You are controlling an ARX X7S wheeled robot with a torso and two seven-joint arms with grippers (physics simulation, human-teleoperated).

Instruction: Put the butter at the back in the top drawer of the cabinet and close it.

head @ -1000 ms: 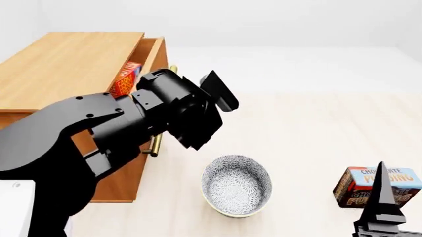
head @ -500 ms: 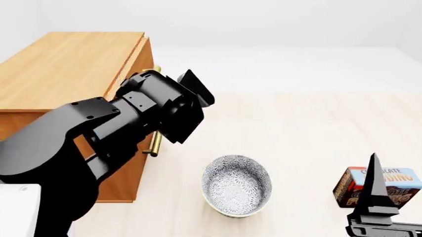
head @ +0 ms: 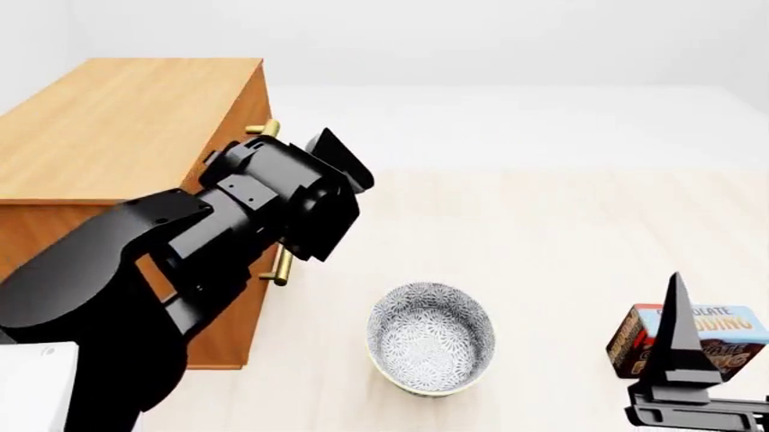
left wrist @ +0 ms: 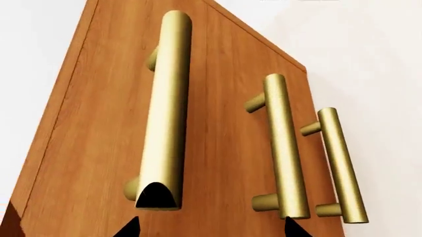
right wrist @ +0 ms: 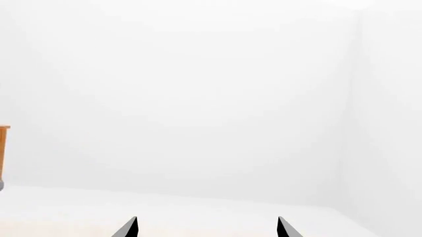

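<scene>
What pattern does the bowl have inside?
The bowl has a dense grey-and-white speckled, petal-like pattern, clearest in the head view.

Matte black angular left arm [head: 180, 261], small round screw holes, pointed black right hand [head: 679, 360] fingers

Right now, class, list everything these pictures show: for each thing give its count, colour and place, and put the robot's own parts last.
cabinet: one, light-brown wood, left of the head view, on the floor.
drawers: three fronts, light-brown; the top drawer looks pushed in, flush with the others.
handles: three brass bars, one per drawer; the top handle is nearest the left wrist camera.
bowl: one, grey-and-white patterned, on the floor in front of the cabinet, empty.
pudding box: one, dark brown and blue, floor at far right, partly hidden.
butter: none visible.
floor: pale beige.
left gripper: black, open, facing the drawer fronts.
right gripper: black, open, holding nothing, low at right.
</scene>
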